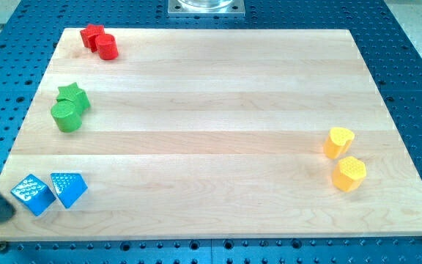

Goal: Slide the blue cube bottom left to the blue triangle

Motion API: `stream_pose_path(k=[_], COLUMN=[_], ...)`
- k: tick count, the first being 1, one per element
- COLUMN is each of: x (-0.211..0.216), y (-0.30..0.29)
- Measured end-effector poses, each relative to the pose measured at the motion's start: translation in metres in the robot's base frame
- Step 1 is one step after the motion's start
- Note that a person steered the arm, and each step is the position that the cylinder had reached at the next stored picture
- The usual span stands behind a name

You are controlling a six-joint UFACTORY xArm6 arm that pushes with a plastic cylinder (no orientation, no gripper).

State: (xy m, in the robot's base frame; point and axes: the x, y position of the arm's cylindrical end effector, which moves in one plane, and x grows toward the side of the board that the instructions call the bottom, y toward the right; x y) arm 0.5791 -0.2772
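Board [218, 95] of pale wood fills the view. Rod enters slanted at the view's bottom left; my tip [7, 215], bare and holding nothing, sits just left of the blue cube [32, 194], which is beside the blue triangle [69, 188].

The counter [218, 110] is pale wood, smooth and matt, with visible grain. Around it lies blue perforated metal [416, 88]. The blue cube [32, 194] and blue triangle [69, 189] look like plastic with dotted, textured tops.

Blue perforated bench [409, 66], perhaps metal.
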Motion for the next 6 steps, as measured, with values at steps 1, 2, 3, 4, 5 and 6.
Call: stream_pose_path(k=[1, 2, 3, 4, 5, 6], x=[-0.011, -0.005, 0.038, 0.040, 0.040, 0.040], y=[0.091, 0.100, 0.063, 0.069, 0.082, 0.140])
